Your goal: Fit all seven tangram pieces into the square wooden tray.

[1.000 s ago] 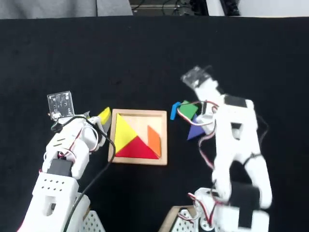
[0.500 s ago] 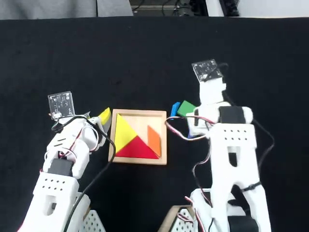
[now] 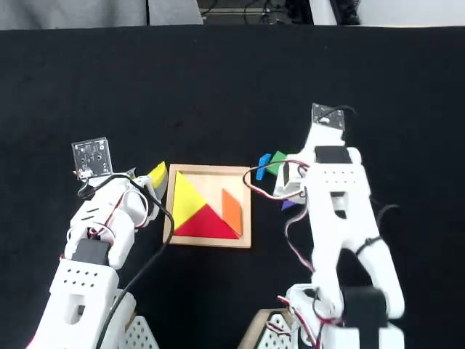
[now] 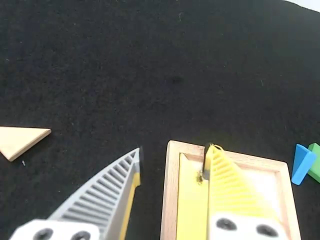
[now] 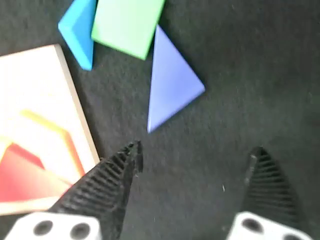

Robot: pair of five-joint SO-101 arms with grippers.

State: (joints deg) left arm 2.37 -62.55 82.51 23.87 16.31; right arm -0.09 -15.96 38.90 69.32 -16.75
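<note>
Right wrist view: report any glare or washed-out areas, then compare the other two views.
Right wrist view: the wooden tray glares almost white, its yellow piece faded. Left wrist view: the tray rim keeps its wood tone, no hot spot. High view: the black cloth swallows shadows.

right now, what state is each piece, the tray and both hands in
wooden tray: partly filled, three pieces in
yellow triangle: flat in tray
red triangle: flat in tray
orange piece: flat in tray
blue piece: outside tray
green piece: outside, beside blue
purple triangle: outside, flat on table
tan triangle: outside, on table
left hand: open, empty
right hand: open, empty
</note>
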